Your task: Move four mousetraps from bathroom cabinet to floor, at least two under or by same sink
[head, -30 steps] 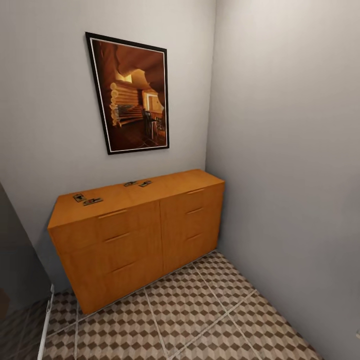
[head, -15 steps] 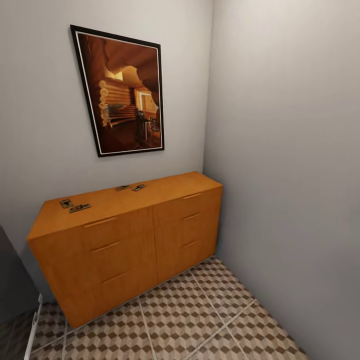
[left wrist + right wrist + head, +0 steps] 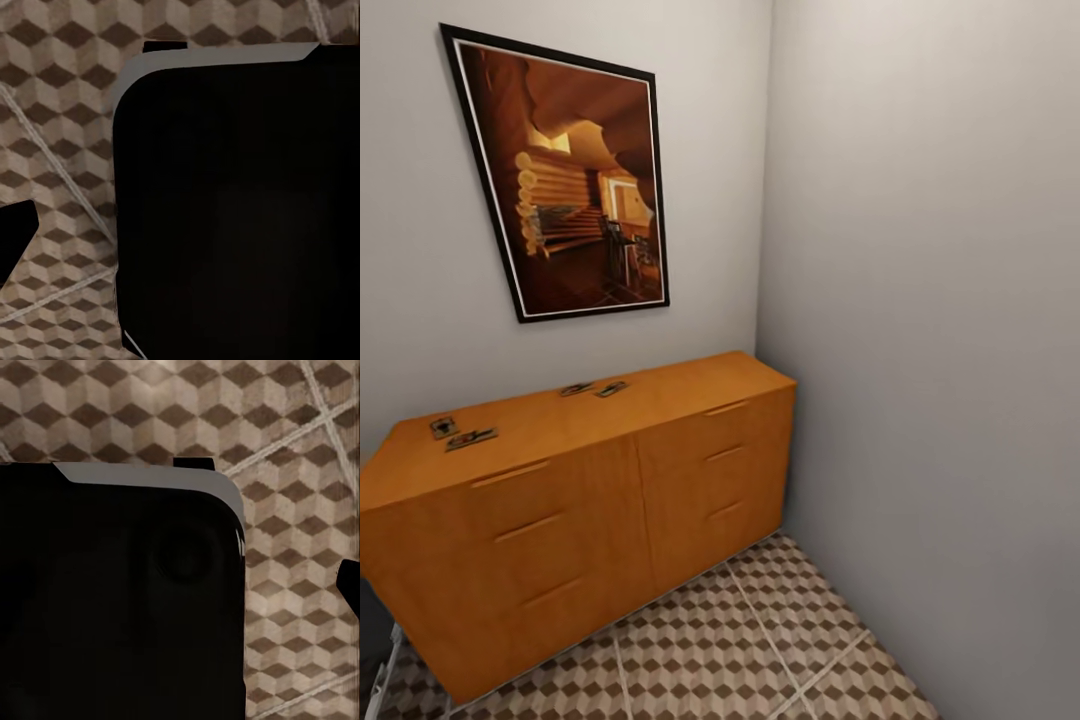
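Observation:
The orange-brown cabinet stands against the back wall in the head view. Four mousetraps lie on its flat top. Two are near its left end, and two sit side by side near the back edge at mid-length. The cube-patterned bathroom floor spreads in front of it. Each wrist view looks down on this floor past a large black part of my body. A dark tip shows at the edge of each wrist view; I cannot tell the jaws' state. The sink is out of view.
A framed picture hangs above the cabinet. A grey side wall closes the room on the right and meets the cabinet's right end. A strip of white trim shows low at the left.
The whole head view has shifted: the cabinet and picture now sit further left and look larger, so the camera has moved closer and turned right. The mousetraps stay put on the cabinet top.

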Controlling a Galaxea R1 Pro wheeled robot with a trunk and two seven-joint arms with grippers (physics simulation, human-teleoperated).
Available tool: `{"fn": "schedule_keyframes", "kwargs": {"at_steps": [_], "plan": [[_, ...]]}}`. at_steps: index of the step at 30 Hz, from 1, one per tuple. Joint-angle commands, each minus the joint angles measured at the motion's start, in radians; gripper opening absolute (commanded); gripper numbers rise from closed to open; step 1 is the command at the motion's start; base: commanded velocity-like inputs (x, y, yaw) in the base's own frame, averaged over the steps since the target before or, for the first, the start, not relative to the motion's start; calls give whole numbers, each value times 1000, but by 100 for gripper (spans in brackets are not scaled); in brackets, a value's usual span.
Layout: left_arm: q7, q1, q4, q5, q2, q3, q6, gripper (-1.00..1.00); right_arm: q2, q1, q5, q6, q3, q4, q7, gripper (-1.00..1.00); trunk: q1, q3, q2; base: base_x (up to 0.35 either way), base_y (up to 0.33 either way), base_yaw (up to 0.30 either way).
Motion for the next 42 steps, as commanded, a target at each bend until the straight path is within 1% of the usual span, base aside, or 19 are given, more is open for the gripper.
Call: {"fn": "schedule_keyframes", "kwargs": {"at_steps": [1, 9, 14, 42], "plan": [[0, 0, -1, 1, 0, 0, 0, 100, 0, 0, 0, -3, 0, 1, 0, 100, 0, -1, 0, 299, -190, 0], [0, 0, -1, 1, 0, 0, -1, 100, 0, -1, 0, -3, 0, 1, 0, 100, 0, -1, 0, 293, -194, 1], [0, 0, -2, 1, 0, 1, -1, 100, 1, -1, 0, -5, 0, 2, -1, 100, 0, -1, 0, 150, -103, 120], [0, 0, -2, 1, 0, 1, -2, 100, 2, 0, 0, -6, 2, 2, -2, 100, 0, -1, 0, 11, -8, 274]]}}
